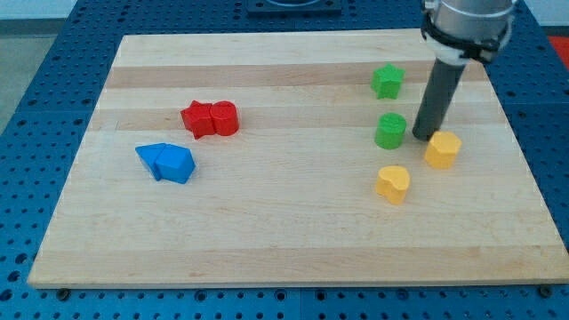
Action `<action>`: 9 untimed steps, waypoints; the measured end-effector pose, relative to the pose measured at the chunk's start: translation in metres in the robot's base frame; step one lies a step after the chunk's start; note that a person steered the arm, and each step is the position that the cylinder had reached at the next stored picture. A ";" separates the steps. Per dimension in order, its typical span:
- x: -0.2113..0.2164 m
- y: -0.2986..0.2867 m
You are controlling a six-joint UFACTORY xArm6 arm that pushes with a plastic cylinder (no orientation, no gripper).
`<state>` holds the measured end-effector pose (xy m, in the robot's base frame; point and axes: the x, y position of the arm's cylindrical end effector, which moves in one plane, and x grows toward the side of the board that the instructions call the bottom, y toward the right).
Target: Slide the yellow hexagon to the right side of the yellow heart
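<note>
The yellow hexagon (443,149) lies at the view's right on the wooden board (293,240). The yellow heart (392,183) lies below and to the left of it, a small gap apart. My tip (422,136) is the lower end of the dark rod. It stands just at the hexagon's upper left edge, between the hexagon and a green cylinder (390,131). Whether the tip touches the hexagon cannot be told.
A green star (388,81) lies above the green cylinder. A red star (199,119) and a red cylinder (225,117) touch at the view's left. Two blue blocks (166,162) lie together below them. The board's right edge is near the hexagon.
</note>
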<state>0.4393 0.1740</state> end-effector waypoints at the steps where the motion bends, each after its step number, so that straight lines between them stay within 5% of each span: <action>1: 0.030 -0.014; 2: 0.023 -0.012; 4: -0.025 0.087; 9: 0.024 0.005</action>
<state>0.4632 0.1794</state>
